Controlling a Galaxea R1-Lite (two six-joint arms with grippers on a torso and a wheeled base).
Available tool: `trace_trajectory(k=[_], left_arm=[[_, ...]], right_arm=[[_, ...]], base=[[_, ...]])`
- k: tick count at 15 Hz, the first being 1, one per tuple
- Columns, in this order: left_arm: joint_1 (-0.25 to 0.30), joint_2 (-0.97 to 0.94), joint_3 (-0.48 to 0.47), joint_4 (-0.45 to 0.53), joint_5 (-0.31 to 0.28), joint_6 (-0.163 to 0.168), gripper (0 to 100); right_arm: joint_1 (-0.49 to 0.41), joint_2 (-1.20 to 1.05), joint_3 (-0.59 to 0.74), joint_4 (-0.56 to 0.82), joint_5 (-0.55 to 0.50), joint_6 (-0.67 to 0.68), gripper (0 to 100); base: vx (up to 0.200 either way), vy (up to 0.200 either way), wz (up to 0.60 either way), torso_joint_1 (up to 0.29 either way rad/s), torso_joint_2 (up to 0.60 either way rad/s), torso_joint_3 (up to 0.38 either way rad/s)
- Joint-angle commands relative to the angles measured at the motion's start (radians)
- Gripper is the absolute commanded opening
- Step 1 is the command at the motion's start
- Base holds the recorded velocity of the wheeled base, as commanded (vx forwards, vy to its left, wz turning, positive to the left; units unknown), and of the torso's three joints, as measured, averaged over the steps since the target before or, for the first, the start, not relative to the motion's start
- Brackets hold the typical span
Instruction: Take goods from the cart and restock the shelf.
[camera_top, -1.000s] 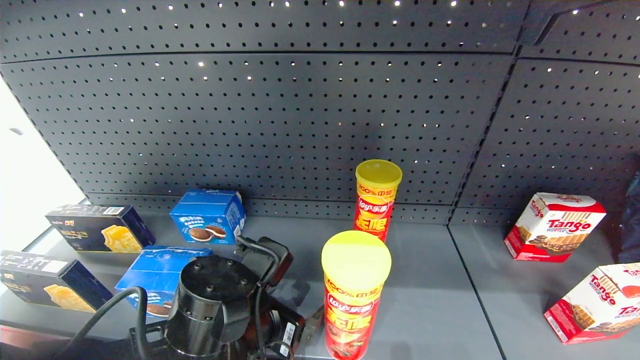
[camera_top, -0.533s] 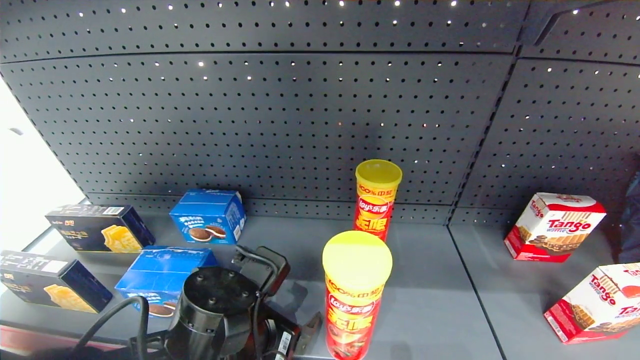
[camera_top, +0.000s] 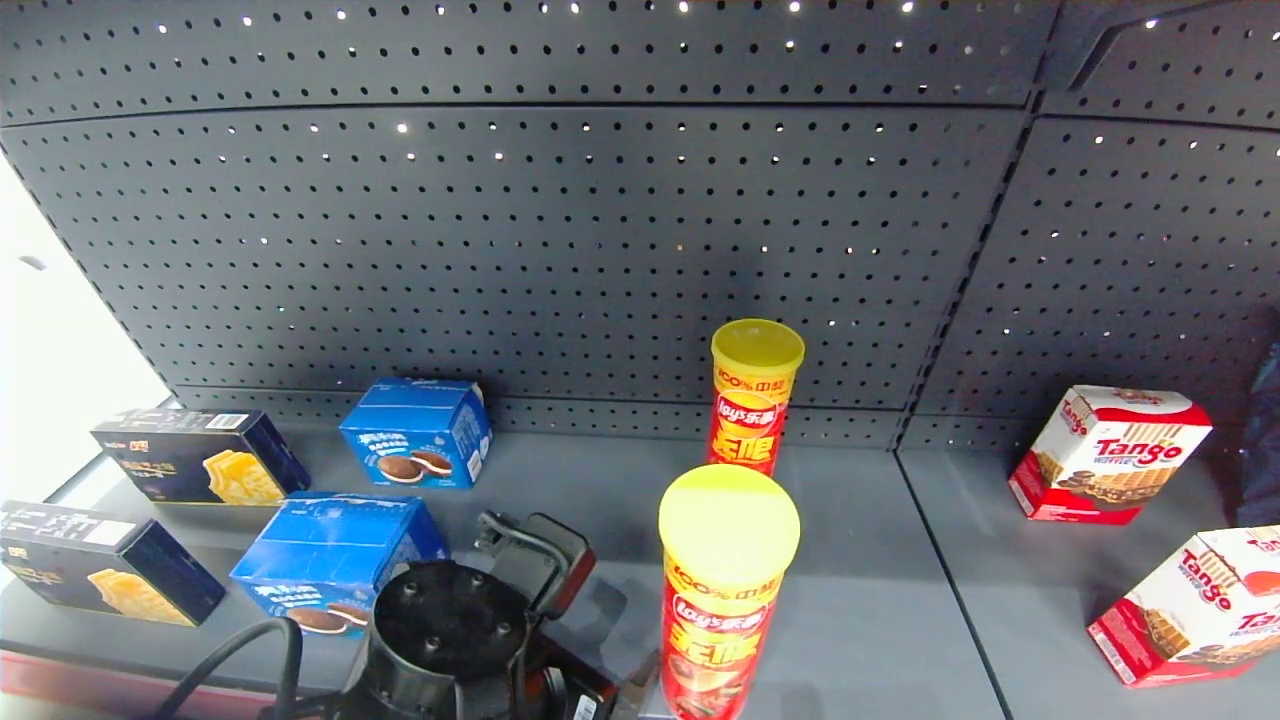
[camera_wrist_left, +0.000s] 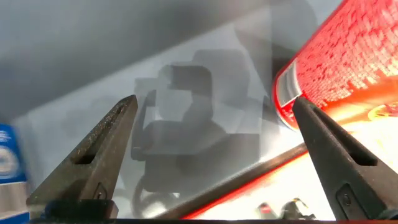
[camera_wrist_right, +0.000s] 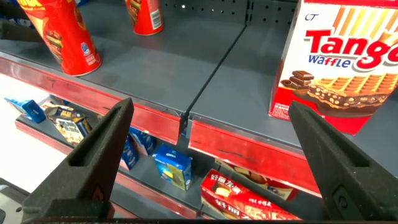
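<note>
The left gripper (camera_wrist_left: 214, 102) sits low at the shelf's (camera_top: 860, 600) front edge with its jaws spread wide and nothing between them. The front chip can (camera_top: 728, 590) stands upright just beside one fingertip, outside the gap. The wrist view is too blurred to say whether that fingertip touches the can's base. The right gripper (camera_wrist_right: 211, 106) hangs off the front edge further right, jaws likewise apart and empty, with the nearer wafer box (camera_wrist_right: 339, 59) on the shelf ahead of it.

The front chip can is at the front edge, near the middle of the left shelf section. It is probably a light, stiff tube with a glossy wrap that could slip between hard fingers. Being tall and narrow, it would tip from a nudge near its yellow lid. The best hold looks to be across the round body at about mid-height, well below the lid, which may pop off. The squeeze should be moderate, since the wall could dent and the chips inside break easily.

Further in, two blue boxes (camera_top: 335, 555) lie toward the left. A rear chip can (camera_top: 755, 400) stands directly behind the front one, against the back panel.
</note>
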Motion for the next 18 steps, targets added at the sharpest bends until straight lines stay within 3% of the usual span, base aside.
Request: trace_trajectory(k=[1,8,18], left_arm=[[-0.012,-0.002,-0.002,0.0,0.003,-0.002,100],[-0.017,-0.005,0.024,0.0,0.032,-0.002,100],[-0.029,0.025,-0.02,0.0,0.035,-0.016,100]], right_arm=[[0.0,0.001,0.0,0.0,0.0,0.0,100],[0.0,0.001,0.0,0.0,0.0,0.0,100],[0.0,0.001,0.0,0.0,0.0,0.0,100]], base=[[0.0,0.0,0.0,0.0,0.0,0.0],[0.0,0.0,0.0,0.0,0.0,0.0],[0.0,0.0,0.0,0.0,0.0,0.0]])
